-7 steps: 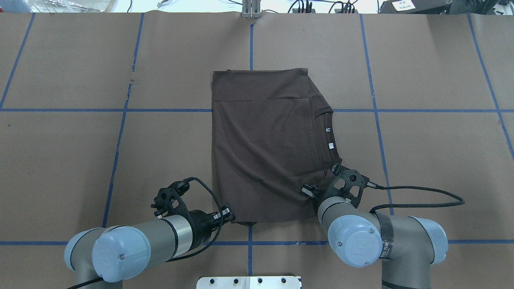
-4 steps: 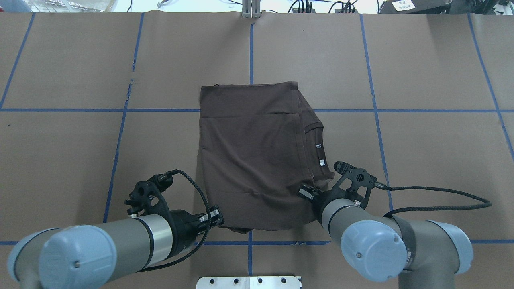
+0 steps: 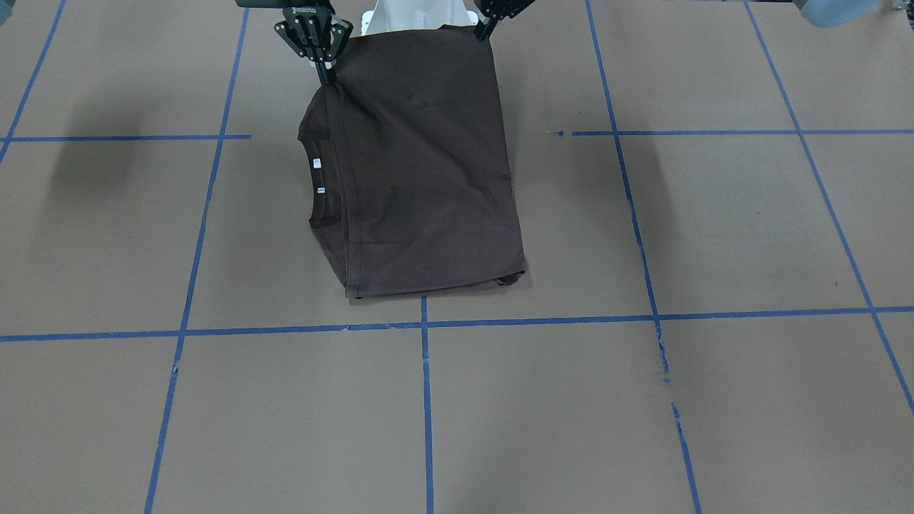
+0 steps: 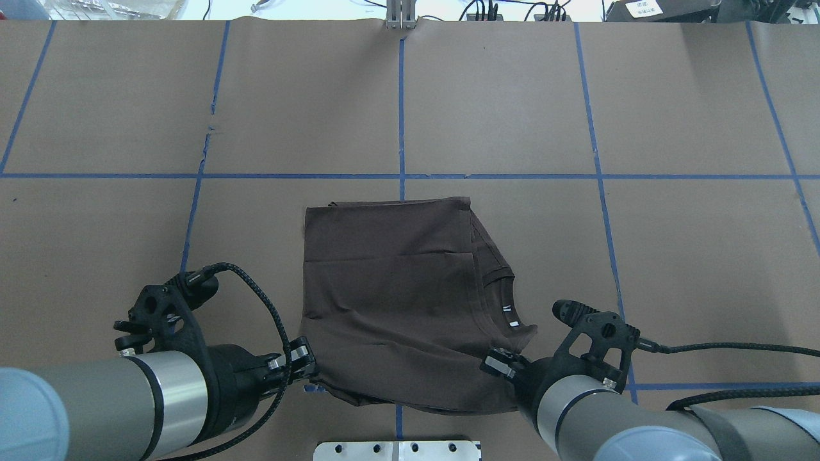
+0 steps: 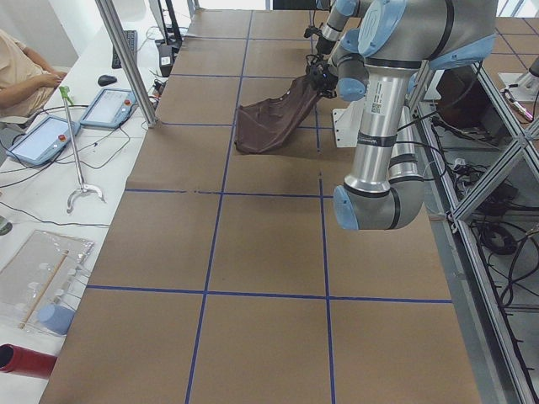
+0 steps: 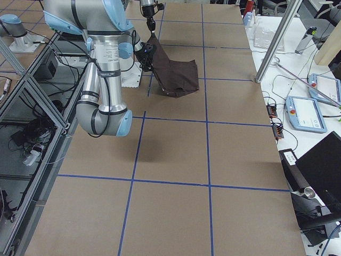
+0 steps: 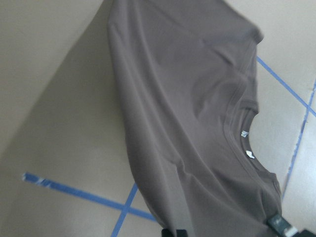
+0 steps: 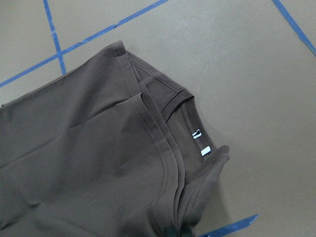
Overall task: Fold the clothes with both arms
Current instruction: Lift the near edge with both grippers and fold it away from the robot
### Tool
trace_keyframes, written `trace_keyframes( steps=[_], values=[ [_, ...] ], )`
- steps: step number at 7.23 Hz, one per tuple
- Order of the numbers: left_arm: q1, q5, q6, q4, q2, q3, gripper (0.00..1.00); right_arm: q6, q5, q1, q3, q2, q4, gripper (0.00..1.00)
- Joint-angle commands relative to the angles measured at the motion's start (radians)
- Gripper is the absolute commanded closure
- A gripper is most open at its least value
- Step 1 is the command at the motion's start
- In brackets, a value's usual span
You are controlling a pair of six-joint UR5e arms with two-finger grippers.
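Note:
The dark brown T-shirt (image 4: 397, 307) is folded into a rough rectangle, with its collar and white neck tags (image 4: 509, 317) on the right side. My left gripper (image 4: 309, 374) is shut on its near left corner, and my right gripper (image 4: 494, 363) is shut on its near right corner by the collar. The near edge hangs lifted between them while the far edge rests on the table. In the front-facing view the T-shirt (image 3: 421, 178) slopes down from the right gripper (image 3: 329, 77) and the left gripper (image 3: 484, 32). The wrist views show the cloth (image 7: 187, 113) (image 8: 98, 163) close up.
The table (image 4: 640, 96) is brown paper with a grid of blue tape lines. A white base plate (image 4: 397, 449) sits at the near edge and a metal post (image 4: 400, 16) at the far edge. A seated person (image 5: 21, 76) and tablets (image 5: 105, 108) are beside the table.
Both arms have drawn back toward the robot's base. The T-shirt has been dragged nearer with them, and its far edge now lies on the near side of the crosswise blue line.

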Motion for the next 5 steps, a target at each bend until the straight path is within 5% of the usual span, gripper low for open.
trace_keyframes(
  steps=[1,3,5],
  values=[
    [-0.09,-0.005,0.123,0.012,-0.058,0.119,1.0,-0.014,0.007,0.088,-0.153,0.119,-0.01,1.0],
    [-0.233,-0.04,0.235,0.006,-0.116,0.242,1.0,-0.085,0.083,0.237,-0.252,0.179,0.025,1.0],
    [-0.295,-0.048,0.271,-0.047,-0.15,0.362,1.0,-0.124,0.114,0.325,-0.451,0.216,0.178,1.0]
  ],
)
